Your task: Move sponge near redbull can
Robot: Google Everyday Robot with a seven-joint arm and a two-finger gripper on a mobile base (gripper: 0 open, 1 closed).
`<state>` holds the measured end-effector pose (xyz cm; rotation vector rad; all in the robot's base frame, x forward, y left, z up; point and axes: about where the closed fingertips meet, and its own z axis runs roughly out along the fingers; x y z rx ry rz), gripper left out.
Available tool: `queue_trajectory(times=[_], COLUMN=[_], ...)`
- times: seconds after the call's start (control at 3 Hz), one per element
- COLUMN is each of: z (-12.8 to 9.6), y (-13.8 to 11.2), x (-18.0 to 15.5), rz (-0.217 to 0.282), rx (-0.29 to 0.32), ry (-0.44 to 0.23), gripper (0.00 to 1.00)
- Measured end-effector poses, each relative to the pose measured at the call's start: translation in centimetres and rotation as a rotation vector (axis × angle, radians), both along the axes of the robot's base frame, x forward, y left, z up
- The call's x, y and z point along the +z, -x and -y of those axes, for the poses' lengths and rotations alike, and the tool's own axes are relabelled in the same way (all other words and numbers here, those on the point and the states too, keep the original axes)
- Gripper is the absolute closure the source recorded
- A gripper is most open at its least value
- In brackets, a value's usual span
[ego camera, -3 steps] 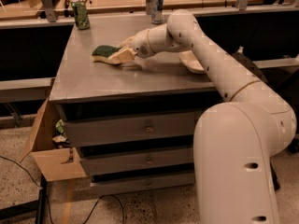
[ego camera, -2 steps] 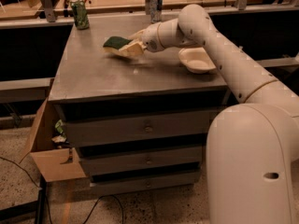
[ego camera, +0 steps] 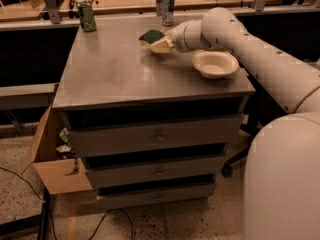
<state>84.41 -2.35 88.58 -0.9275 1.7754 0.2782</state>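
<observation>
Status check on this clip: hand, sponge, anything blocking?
Hand over rear of cabinet top, gripping sponge. Sponge just short of redbull can. Nothing between them; white bowl sits beside the arm.

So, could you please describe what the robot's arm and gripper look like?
The arm is smooth, glossy off-white, built of thick rounded tubular segments with small dark spots along it; no cables show. The gripper, at the sponge toward the back of the cabinet, has pale cream wedge-shaped fingers.
</observation>
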Motion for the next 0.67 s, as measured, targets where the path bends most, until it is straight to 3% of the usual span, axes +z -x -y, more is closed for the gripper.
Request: queue_trajectory(times=[0.33, 0.67], z=[1.77, 1.6], y=[-1.1, -1.12], x=[-0.86, -0.79], rz=[-0.007, -0.006], rx=[-0.102, -0.101], ry=[-0.043, -0.045], gripper=[1.0, 1.0])
